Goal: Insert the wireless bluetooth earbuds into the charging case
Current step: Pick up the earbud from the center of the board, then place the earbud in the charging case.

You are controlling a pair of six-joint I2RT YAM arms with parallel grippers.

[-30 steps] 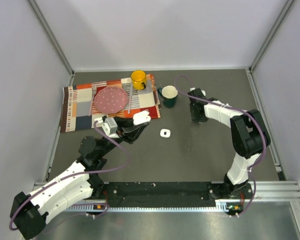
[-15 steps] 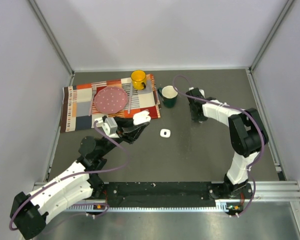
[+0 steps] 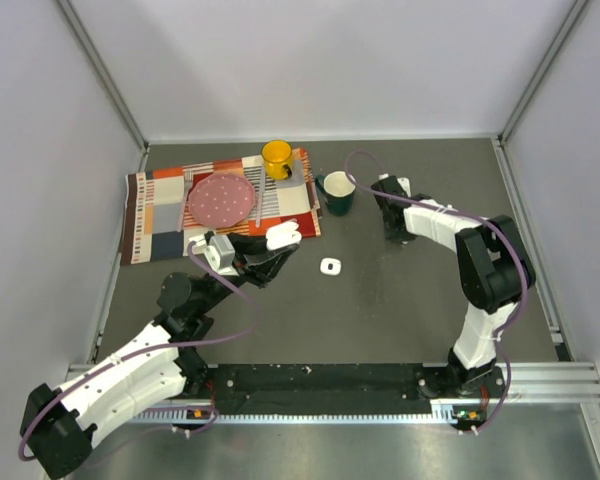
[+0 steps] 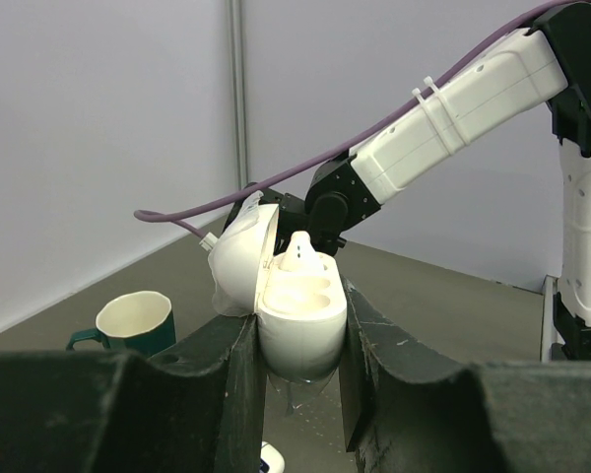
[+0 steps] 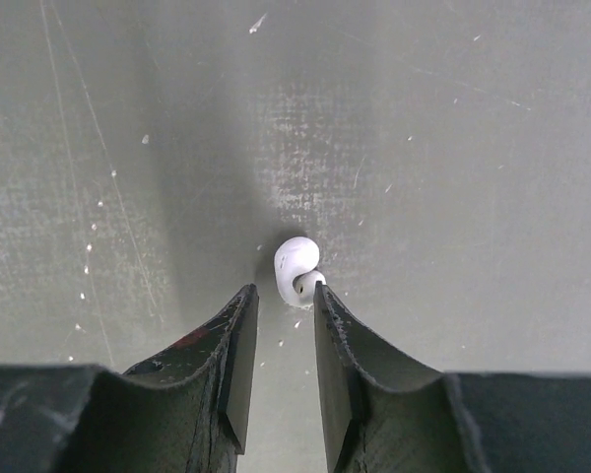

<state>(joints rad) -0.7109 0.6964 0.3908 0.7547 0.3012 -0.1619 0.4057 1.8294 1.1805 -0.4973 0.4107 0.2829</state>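
Overhead view, two close wrist views

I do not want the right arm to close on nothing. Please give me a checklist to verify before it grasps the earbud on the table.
1. Lid of the charging case open: ok.
2. Case clamped on both sides by the left gripper: ok.
3. Free slot in the case: ok, the near one shows empty.
4. The right gripper open, nothing between its fingers: ok.
5. The earbud inside the gap: not ok, it lies on the table just beyond the tips.
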